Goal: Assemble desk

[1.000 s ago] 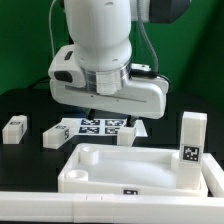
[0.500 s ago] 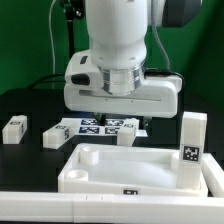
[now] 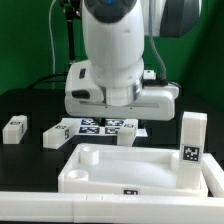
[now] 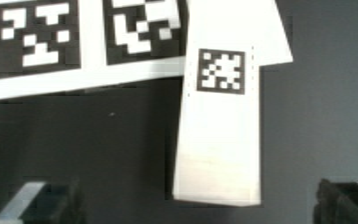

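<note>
The white rimmed tabletop [image 3: 100, 172] lies at the front. One leg [image 3: 192, 140] stands upright at its near corner on the exterior view's right. Two legs [image 3: 14, 128] [image 3: 57, 135] lie on the black table on the exterior view's left. A fourth leg [image 3: 128, 135] lies beside the marker board [image 3: 98, 126], under my hand. In the wrist view this leg [image 4: 224, 120] lies lengthwise with its square marker showing. My gripper [image 4: 194, 197] is open and hovers over the leg's end. One dark fingertip [image 4: 34, 200] stands on each side, apart from it.
The marker board [image 4: 87, 45] lies partly under the leg's marked end in the wrist view. A white ledge [image 3: 60, 208] runs along the front edge. The arm's large white body [image 3: 120, 60] hides the table's back middle.
The arm has shifted toward the exterior view's right, and now stands over the leg beside the marker board. The parts have not moved.
</note>
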Controlling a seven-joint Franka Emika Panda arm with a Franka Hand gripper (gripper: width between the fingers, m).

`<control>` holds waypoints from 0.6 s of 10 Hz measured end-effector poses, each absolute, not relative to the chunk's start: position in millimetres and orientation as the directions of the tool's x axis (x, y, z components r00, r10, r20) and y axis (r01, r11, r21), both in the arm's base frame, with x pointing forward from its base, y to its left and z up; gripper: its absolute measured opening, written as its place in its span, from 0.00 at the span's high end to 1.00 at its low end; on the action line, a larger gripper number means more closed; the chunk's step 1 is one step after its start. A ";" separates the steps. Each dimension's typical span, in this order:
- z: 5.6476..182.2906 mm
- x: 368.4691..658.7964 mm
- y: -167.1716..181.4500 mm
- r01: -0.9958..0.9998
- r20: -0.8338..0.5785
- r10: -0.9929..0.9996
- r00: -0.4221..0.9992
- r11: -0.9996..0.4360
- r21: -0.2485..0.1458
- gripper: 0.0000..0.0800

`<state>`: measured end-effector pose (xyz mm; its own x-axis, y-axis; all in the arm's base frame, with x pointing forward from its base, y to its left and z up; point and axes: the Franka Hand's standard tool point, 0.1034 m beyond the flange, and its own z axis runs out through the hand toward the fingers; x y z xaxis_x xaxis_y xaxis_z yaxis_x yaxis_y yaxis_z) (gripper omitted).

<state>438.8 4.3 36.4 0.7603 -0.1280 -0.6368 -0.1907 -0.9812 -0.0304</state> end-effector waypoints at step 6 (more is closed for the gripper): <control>25.6 443.2 3.0 -0.190 -0.818 -0.095 0.567 -0.982 -0.018 0.19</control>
